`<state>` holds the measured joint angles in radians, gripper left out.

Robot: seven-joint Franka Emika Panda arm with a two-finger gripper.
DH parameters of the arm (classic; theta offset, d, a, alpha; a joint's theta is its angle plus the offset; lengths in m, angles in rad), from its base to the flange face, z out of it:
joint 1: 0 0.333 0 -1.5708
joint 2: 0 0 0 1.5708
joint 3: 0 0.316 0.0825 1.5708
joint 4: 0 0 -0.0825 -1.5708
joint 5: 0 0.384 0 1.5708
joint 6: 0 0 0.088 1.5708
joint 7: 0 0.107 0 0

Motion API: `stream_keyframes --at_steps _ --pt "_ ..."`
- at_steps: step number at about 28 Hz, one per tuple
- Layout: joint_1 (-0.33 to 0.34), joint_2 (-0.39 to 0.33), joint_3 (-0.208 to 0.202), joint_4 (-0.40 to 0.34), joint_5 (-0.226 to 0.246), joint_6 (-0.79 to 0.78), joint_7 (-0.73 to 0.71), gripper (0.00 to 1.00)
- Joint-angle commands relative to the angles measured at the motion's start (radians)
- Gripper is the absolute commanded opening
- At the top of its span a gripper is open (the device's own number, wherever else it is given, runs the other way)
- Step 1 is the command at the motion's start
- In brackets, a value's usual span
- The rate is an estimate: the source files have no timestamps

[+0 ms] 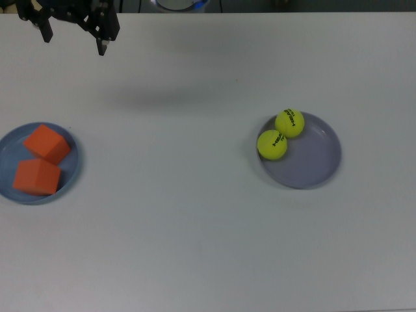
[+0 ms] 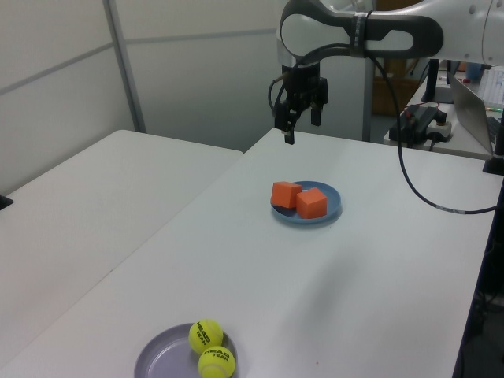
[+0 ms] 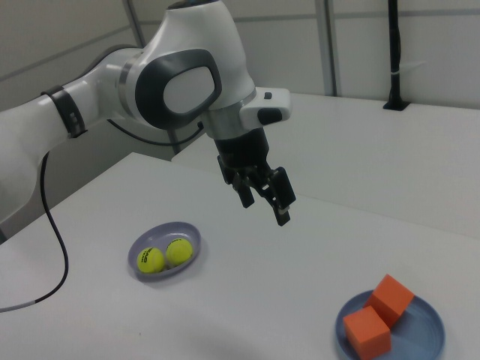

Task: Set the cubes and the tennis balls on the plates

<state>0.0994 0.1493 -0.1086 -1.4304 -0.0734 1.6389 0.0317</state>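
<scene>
Two orange cubes lie side by side on the light blue plate at the top view's left edge. Two tennis balls touch each other on the lavender plate at the top view's right. My gripper hangs open and empty in the air near the top view's upper left corner, well above the table and apart from the blue plate. The left view has the gripper beyond the cubes. In the right view the gripper is between both plates.
The white table stretches between the plates. A second white table stands at the left view's left. At the left view's right edge are a laptop and cables.
</scene>
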Motion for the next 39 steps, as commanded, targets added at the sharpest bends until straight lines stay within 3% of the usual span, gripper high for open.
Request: stream_keyframes --at_steps 1,39 --pt "0.002 -0.025 -0.002 -0.008 0.027 -0.028 0.022 1.00" --pt "0.002 -0.025 -0.002 -0.004 0.043 -0.033 0.042 1.00"
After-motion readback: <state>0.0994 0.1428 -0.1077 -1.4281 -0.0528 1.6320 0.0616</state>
